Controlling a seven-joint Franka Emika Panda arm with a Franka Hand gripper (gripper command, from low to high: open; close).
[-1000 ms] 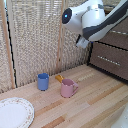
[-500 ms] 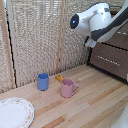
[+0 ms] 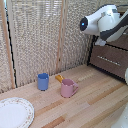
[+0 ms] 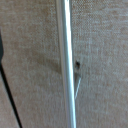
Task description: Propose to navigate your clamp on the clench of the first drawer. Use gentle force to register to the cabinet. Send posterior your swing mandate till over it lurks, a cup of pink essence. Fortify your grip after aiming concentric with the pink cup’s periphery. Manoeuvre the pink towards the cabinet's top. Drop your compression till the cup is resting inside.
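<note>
The pink cup [image 3: 67,88] stands upright on the wooden table, its loop handle toward the exterior view's right. The dark-brown cabinet [image 3: 111,64] is at the right edge. One drawer front with a silver bar handle [image 3: 108,59] shows below the arm. The cabinet's topmost part is hidden behind the bulky white arm [image 3: 107,22]. The arm's end [image 3: 101,42] hangs close to the cabinet's upper front, far above and right of the cup. Its fingers show just below it in the exterior view. The wrist view shows a thin pale bar [image 4: 67,65] crossing a beige woven surface.
A blue handleless cup [image 3: 43,81] stands just left of the pink cup, with a small orange thing [image 3: 59,78] between them. A white plate [image 3: 14,112] lies at the front left. A beige woven screen with wooden posts [image 3: 40,35] backs the table.
The arm has moved toward the exterior view's right, closer to the cabinet. The cups and the plate have not moved.
</note>
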